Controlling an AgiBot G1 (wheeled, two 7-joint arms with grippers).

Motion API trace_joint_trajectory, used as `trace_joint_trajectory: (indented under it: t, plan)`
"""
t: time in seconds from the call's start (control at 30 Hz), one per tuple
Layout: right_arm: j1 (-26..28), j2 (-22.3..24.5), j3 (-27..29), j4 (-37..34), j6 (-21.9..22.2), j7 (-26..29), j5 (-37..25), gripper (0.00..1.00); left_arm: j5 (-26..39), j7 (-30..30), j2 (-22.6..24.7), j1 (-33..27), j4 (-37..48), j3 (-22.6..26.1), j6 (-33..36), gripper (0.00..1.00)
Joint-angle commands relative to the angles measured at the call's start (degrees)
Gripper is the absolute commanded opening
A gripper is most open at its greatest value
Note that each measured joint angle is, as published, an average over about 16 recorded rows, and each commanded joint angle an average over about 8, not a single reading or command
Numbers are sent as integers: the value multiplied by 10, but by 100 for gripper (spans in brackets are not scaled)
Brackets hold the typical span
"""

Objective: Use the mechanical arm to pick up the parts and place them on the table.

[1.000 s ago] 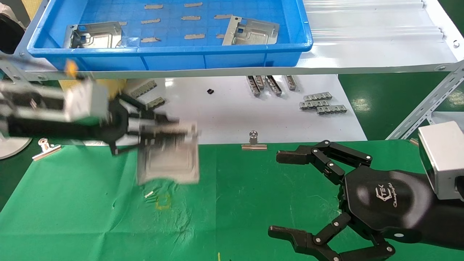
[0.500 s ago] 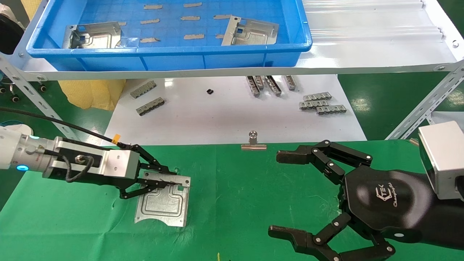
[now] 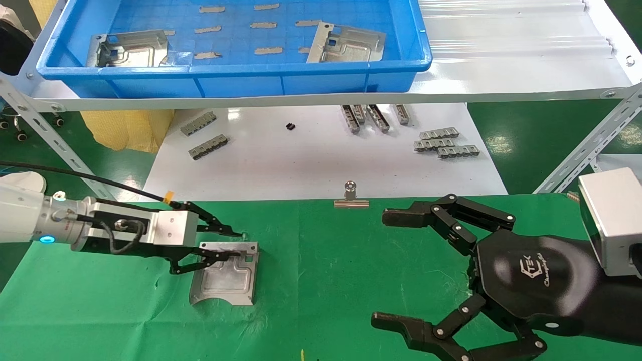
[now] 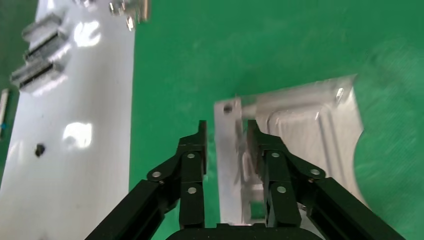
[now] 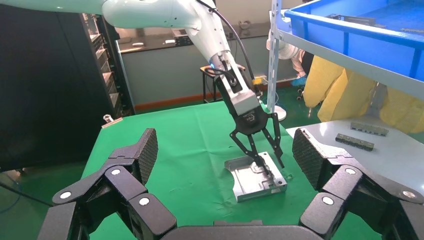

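Left gripper (image 3: 228,244) low over the green table (image 3: 351,281), lower left of the head view, fingers parted narrowly astride the far upturned edge of 1 flat silvery part (image 3: 225,275). Part lying flat on the cloth, arched notch toward the bottom of the frame. In the left wrist view, 1 finger (image 4: 192,165) just outside the raised edge and the other on the plate's face, neither visibly pressing; part (image 4: 295,130) resting on green cloth. Right gripper (image 3: 426,273) hovering at lower right of the head view, fingers spread wide, holding nothing. 2 more parts (image 3: 128,49) in the blue bin (image 3: 301,82) along the top of the frame, on the white shelf (image 3: 501,55). Small grey slotted strips (image 3: 444,143) scattered on the white board (image 3: 311,160) at centre, 1 binder clip (image 3: 351,195) at the cloth's far edge.
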Motion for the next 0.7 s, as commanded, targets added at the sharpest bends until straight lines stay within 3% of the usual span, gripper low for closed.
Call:
trace_joint_trajectory:
  t: [0.03, 0.3, 0.7]
  plan:
    - [0, 0, 0, 0, 0, 0, 0, 100, -2, 5, 0, -3, 5, -1, 12, 100]
    - [0, 0, 0, 0, 0, 0, 0, 100, -59, -60, -15, 3, 48, -39, 54, 100]
    - [0, 0, 0, 0, 0, 0, 0, 100, -68, -68, -20, 12, 35, -45, 53, 100]
